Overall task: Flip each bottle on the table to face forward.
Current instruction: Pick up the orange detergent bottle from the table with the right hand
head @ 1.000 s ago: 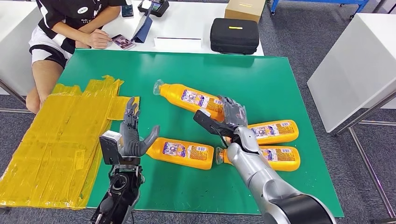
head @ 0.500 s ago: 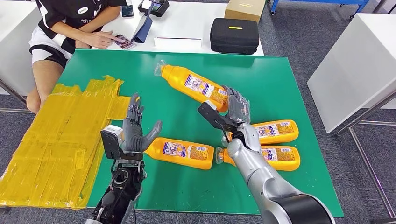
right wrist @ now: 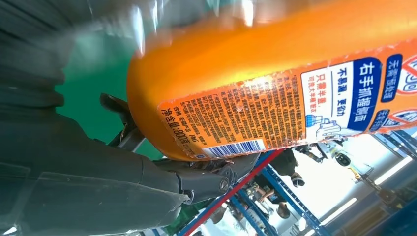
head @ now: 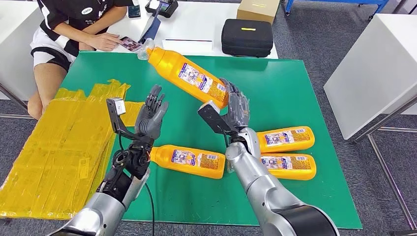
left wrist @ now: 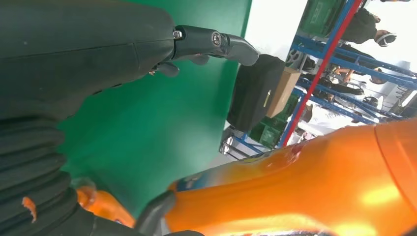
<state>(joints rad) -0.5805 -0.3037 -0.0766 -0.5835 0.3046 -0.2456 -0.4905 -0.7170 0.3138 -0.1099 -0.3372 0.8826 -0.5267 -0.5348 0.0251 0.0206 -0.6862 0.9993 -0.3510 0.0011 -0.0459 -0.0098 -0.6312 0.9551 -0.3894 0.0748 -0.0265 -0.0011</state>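
You're holding the lifted bottle (head: 186,74) by its base end only: the right hand (head: 236,109) is wrapped around the bottom, and the whole body is cantilevering up and away toward the far-left table edge, cap (head: 143,50) out over the border next to the person's hand (head: 102,40). That's the main risk: the long lever on a glossy plastic shell could let it twist or slide out of the fingers if you're rotating fast. In the right wrist view the barcode side of the label (right wrist: 275,110) is facing the camera and the fingers (right wrist: 211,179) are curling under the base, so the grip looks low and partial. The left hand (head: 151,117) is raised beside it with fingers spread, holding nothing, not touching the bottle. If you're bringing it in to support, watch for knocking the neck sideways. A drop from here would be landing on the green table (head: 275,83) or the near bottle (head: 189,160), and the swinging cap end is passing close to the person and the phone (head: 129,43). Contents: the bottles are opaque orange, so I cannot tell fill level; caps appear on. Two more bottles (head: 285,138) (head: 287,166) are lying side by side just right of your forearm, labels up, and an elbow sweep could be rolling them.
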